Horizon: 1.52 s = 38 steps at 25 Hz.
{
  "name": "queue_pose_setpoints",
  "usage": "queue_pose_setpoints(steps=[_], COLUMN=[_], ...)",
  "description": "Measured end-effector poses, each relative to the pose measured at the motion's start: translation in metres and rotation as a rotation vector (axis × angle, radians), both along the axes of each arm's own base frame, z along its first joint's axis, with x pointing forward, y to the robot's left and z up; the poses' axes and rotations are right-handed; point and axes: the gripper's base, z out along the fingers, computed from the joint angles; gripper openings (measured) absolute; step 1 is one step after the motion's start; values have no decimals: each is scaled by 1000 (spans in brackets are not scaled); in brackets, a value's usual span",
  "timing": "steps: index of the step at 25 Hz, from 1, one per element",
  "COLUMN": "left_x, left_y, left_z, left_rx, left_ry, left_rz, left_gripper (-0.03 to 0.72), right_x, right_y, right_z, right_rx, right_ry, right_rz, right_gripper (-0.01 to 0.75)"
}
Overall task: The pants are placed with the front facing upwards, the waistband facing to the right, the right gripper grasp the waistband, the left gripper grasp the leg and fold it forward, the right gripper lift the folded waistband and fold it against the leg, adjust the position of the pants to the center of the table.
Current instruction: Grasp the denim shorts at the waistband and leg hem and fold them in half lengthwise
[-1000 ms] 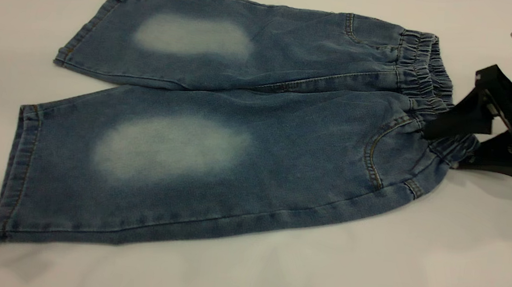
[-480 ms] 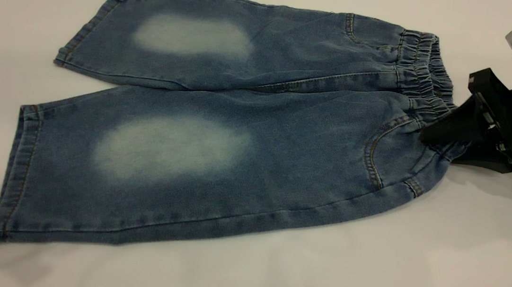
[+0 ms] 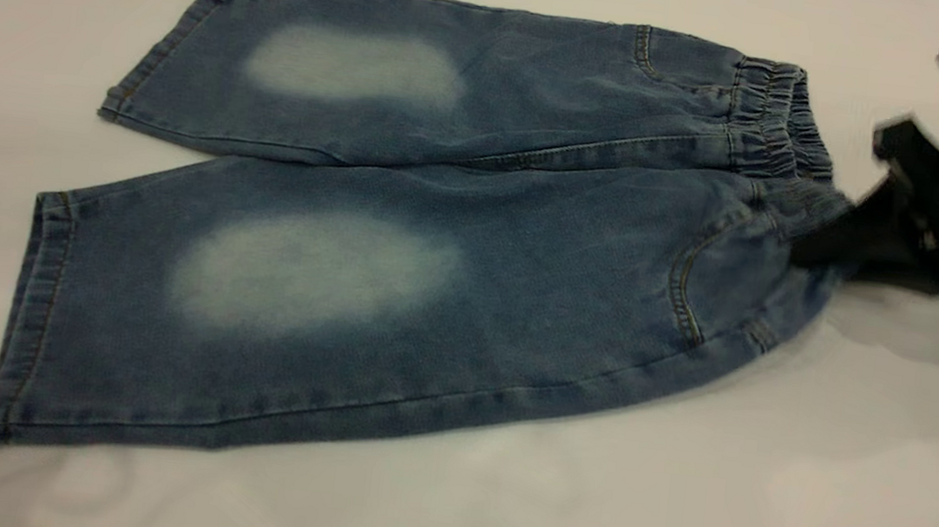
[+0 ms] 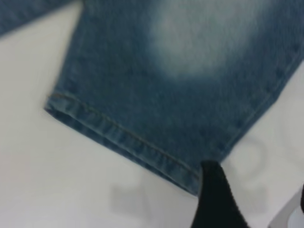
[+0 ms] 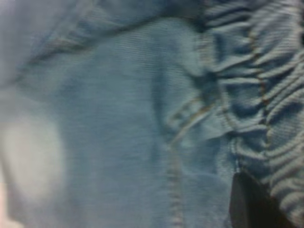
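On the table (image 3: pixel 848 478), right tool (image 3: pixel 820 248) pinches pants' (image 3: pixel 402 239) waistband (image 3: pixel 775 134).

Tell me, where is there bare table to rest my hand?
The table is bare in front of the pants, below the near leg hem. The far corner past the waistband is bare. It is crowded where the right gripper meets the waistband.
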Motion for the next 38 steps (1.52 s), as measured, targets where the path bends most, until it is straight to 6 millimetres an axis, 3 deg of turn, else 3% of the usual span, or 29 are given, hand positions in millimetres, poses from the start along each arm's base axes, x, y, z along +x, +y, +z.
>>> queue_pose_setpoints(steps=[6,19,24,38], left_x=[-15,-46,-41,-18], left_y=[5,18,19,21], left_z=[-27,-68,-70,-104], left_rx=[46,227,243,291], left_ry=[16,-1,-49,68], left_rz=[24,-84,-68,-135], left_gripper=[400,400,400,400], right_x=[5,9,10,10], right_y=[3,7,7,6], right_z=[25,33,33,33], right_rx=[58,150,156,143], right_ry=[-78,-104,-107,-110], right_rz=[6,-31,-41,-44], right_gripper=[39,39,39,39])
